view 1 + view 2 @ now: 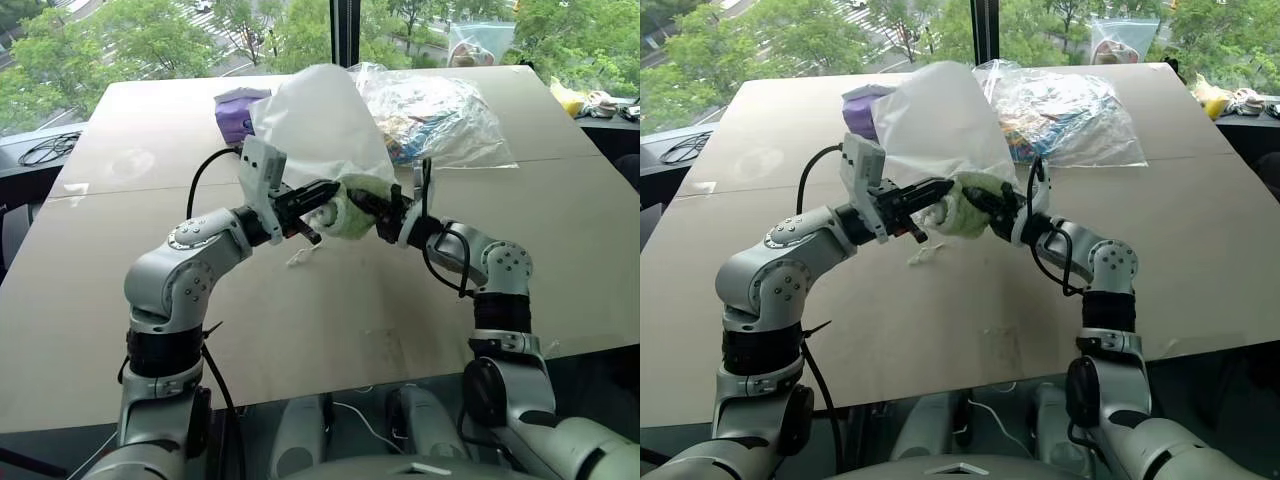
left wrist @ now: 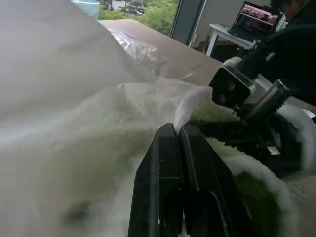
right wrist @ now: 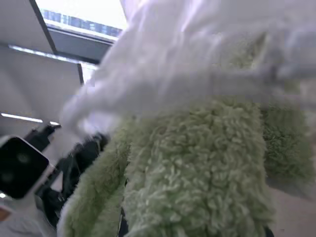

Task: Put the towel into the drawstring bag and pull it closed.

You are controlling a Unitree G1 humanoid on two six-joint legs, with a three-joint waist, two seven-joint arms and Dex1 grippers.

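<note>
The drawstring bag (image 1: 320,125) is a translucent white pouch held up above the table, its rounded bottom pointing away from me. My left gripper (image 1: 325,192) is shut on the rim of the bag's mouth; in the left wrist view its black fingers (image 2: 170,163) are pressed together on the thin fabric. The towel (image 1: 350,218) is light green and fuzzy and sits bunched at the bag's mouth, partly under the white fabric. My right gripper (image 1: 372,208) is shut on the towel, which covers its fingertips. A white cord (image 1: 298,257) dangles below the mouth.
Behind the pouch lie a large clear plastic bag (image 1: 440,115) of colourful items and a small purple packet (image 1: 235,115). Black cables (image 1: 45,148) lie off the table's far left. A person sits by a laptop (image 2: 254,19) in the left wrist view.
</note>
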